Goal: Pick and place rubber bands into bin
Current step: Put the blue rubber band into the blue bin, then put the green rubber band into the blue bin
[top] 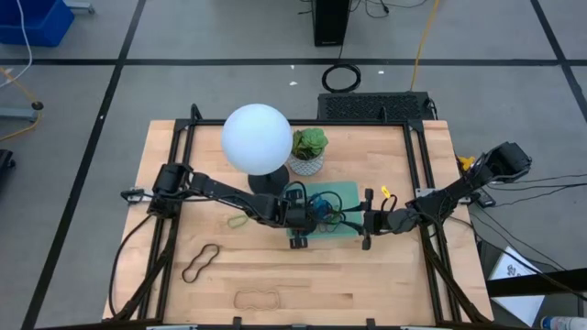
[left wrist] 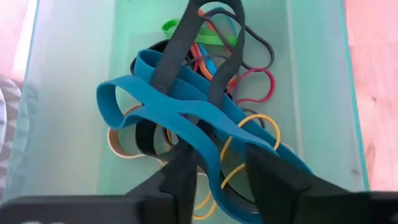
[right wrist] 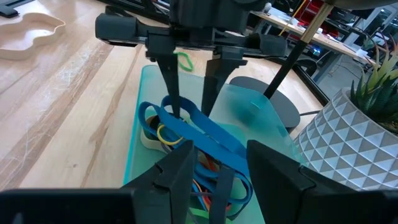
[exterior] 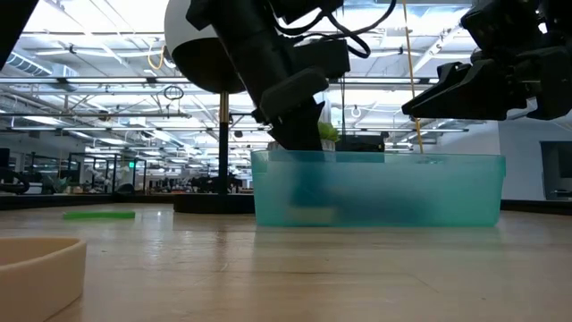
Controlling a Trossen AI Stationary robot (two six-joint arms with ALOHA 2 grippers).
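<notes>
A butcher-block table (top: 367,275) on a grey floor carries the work, with the mint-green bin (top: 347,194) set right of its centre. The left gripper (right wrist: 189,93) reaches down into the bin, its two fingers parted with nothing pinched between them; directly beneath lies a wide blue band (left wrist: 186,112) atop the tangled pile of rubber bands (left wrist: 249,87), so this looks like a release, made low so the band lands inside the walls. The right gripper (top: 369,223) waits at the bin's right edge, jaws apart and empty, probably kept aside to leave room. Other loops remain outside the bin: a black band (top: 200,262) toward the table's front-left corner, a tan band (top: 257,298) at the front edge, and a green band (top: 240,221) just left of the bin. A white globe lamp (top: 256,137) and a small potted plant (top: 308,149) crowd the bin's back side, so approaches from there look cramped.
</notes>
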